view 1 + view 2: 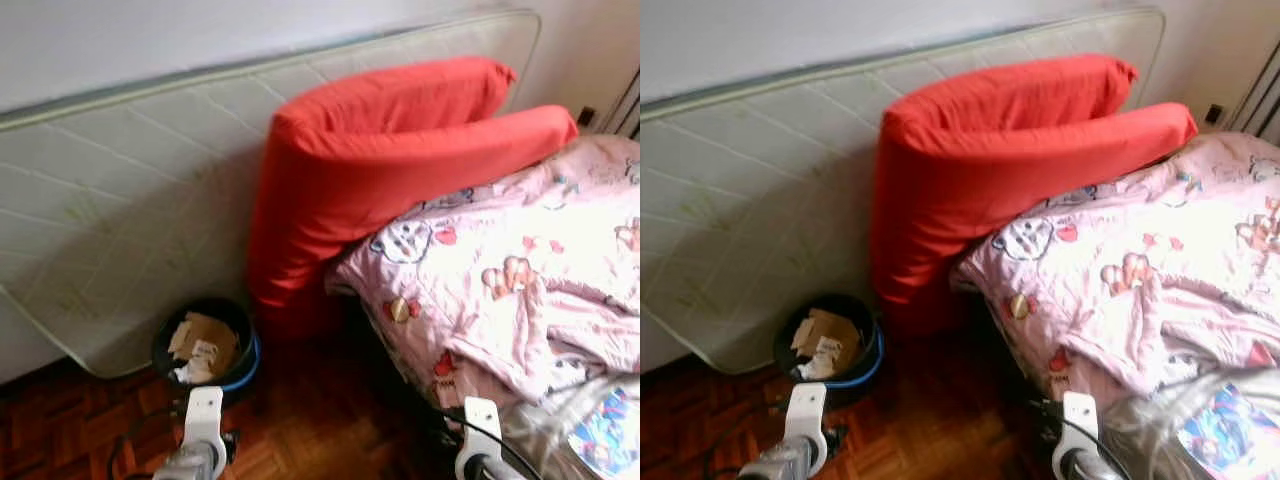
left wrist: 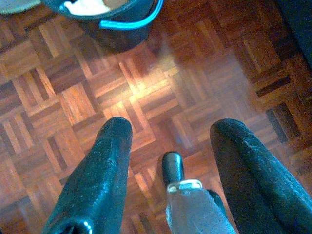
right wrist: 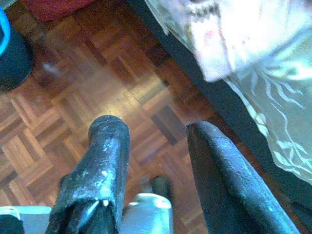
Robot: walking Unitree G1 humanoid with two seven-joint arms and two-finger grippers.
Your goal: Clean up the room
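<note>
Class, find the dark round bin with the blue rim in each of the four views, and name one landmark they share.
Left eye view: dark round bin, lower left, by the red cushion.
Right eye view: lower left.
Left wrist view: far edge, beyond the left gripper.
Right wrist view: a sliver.
Shared landmark: parquet floor.

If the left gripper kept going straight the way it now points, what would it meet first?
Most likely the bare parquet floor. The left gripper is open and aims down at the wood. The dark bin with the blue handle lies further off along that line, so it would probably not be hit first; depth is unclear.
</note>
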